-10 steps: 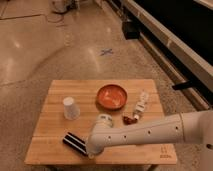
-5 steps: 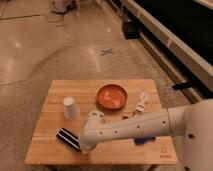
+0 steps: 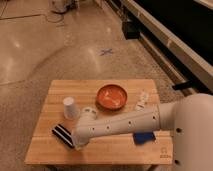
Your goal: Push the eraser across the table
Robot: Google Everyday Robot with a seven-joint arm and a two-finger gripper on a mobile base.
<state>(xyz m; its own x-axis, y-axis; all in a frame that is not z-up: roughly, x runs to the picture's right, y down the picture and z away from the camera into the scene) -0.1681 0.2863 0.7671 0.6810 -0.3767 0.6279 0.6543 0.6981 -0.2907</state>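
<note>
The eraser (image 3: 62,135), a flat black block with white stripes, lies near the front left of the wooden table (image 3: 125,152). My gripper (image 3: 76,142) is at the end of the white arm that reaches in from the right. It is low over the table and right against the eraser's right end. The arm hides the gripper's tip.
A white cup (image 3: 70,107) stands upside down just behind the eraser. An orange bowl (image 3: 111,96) sits at the back middle. A small white bottle (image 3: 141,100) is right of it. A blue block (image 3: 144,137) lies under the arm at the right. A dark logo (image 3: 163,155) marks the front right corner.
The arm has swept left across the table. The eraser has slid left and slightly back with the gripper against it. The cup and bowl have not moved.
</note>
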